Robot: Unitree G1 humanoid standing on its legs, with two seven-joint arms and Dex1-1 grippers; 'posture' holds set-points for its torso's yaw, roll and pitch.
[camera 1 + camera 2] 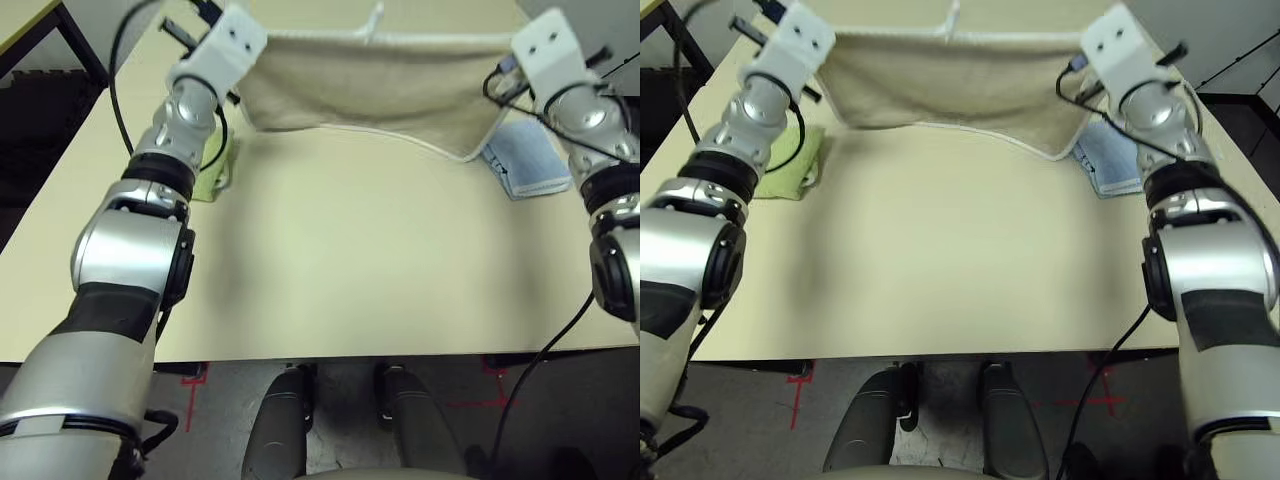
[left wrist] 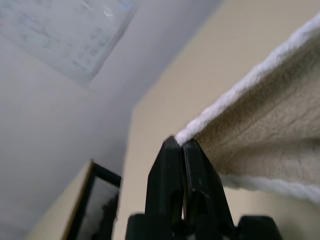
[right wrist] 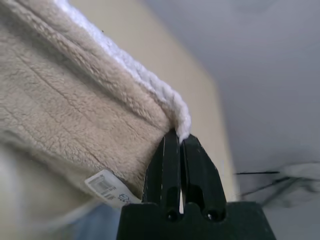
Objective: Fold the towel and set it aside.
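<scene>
A: Where is the towel (image 1: 375,85) sitting right now?

B: It is hanging across the upper middle of the head view, stretched between the two arms above the far part of the bench (image 1: 340,260). Its top edge is running nearly straight from one arm to the other, and the lower edge is sagging toward the right of the frame.

A: What are the tools doing?

B: The left tool (image 2: 183,145) is clenching one top corner, its two black fingers pressed together on the white edging. The right tool (image 3: 179,137) is pinching the opposite corner the same way, with the small white label (image 3: 106,186) dangling just under it.

A: Why hold it up like that?

B: I judge it is being spread by two corners so the cloth is hanging flat and square, which is making a clean fold easier to lay down on the open bench in front.

A: And the other cloths?

B: A green towel (image 1: 214,172) is lying at the left by the left forearm, and a blue towel (image 1: 527,160) is lying at the right, partly under the hanging corner. They look parked at the sides, leaving the middle open for folding.
</scene>
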